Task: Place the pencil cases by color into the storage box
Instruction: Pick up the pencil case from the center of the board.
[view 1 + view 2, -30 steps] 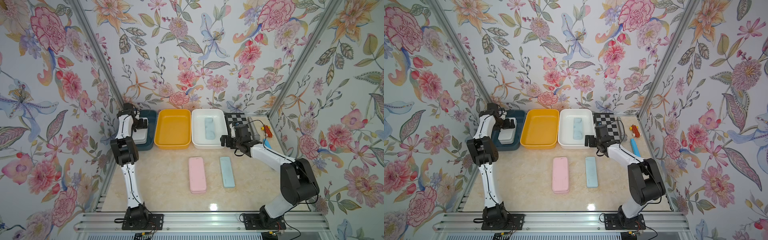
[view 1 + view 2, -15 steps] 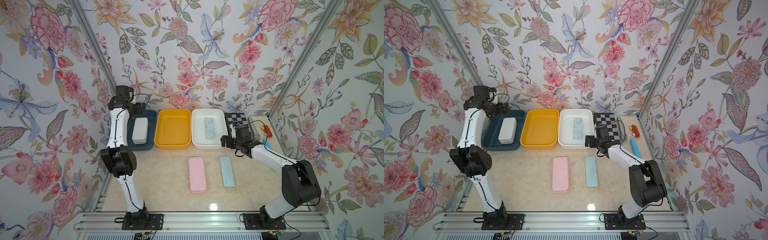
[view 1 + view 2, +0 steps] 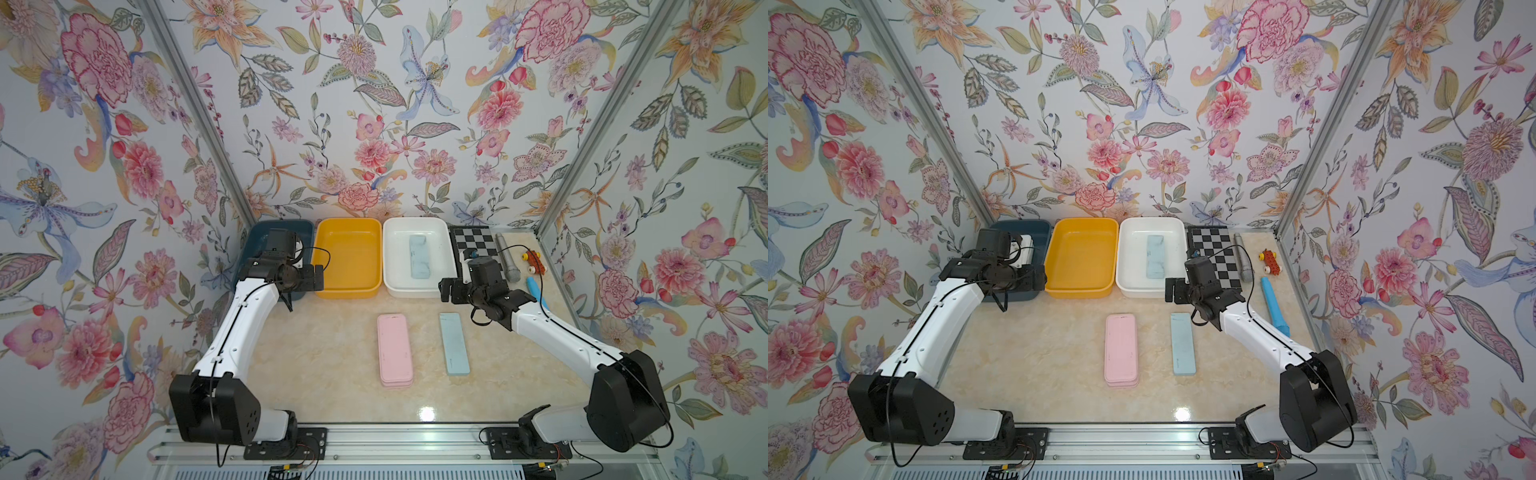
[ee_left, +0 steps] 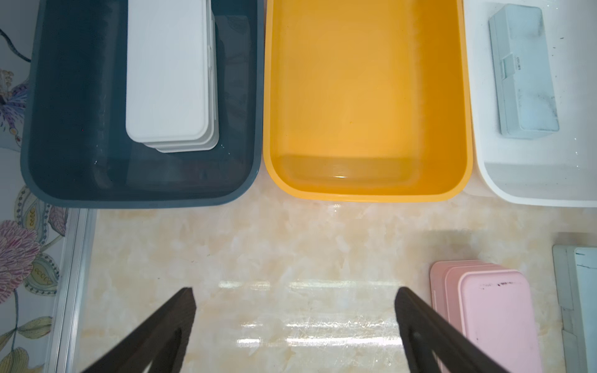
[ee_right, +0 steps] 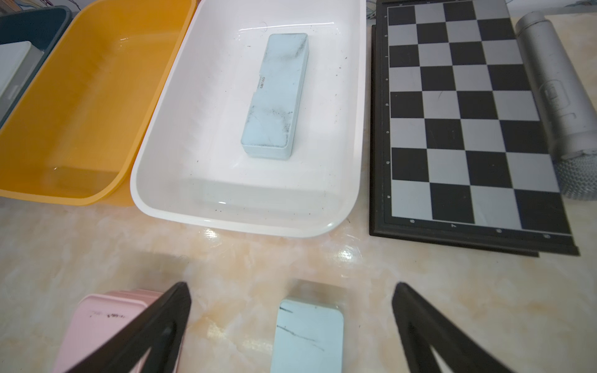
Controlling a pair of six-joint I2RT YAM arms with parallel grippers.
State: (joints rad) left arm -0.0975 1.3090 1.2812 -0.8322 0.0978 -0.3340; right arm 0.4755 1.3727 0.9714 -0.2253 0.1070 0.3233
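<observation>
**Top views:** In both top views, three storage boxes line the back wall. An empty yellow box stands in the middle, with a dark blue box just to its left and a white box just to its right. One light blue pencil case lies in the white box. In front of the yellow box and toward its right, a stack of pink pencil cases lies flat on the table. A loose light blue case lies beside the stack but apart from it, on the side away from the yellow box. In a top view, white pencil cases show in the dark blue box beneath the left arm. Right of the yellow box, past the white one, sit a chessboard, a grey microphone, a red toy car and a bright blue stick.

**Left wrist view:** The left gripper hangs over bare table in front of the yellow box's left corner. Its jaws are wide apart and hold nothing.

**Right wrist view:** The right gripper hovers in front of the white box, right of the yellow box. Its jaws are spread wide and empty, and the far end of the loose light blue case shows between them.
</observation>
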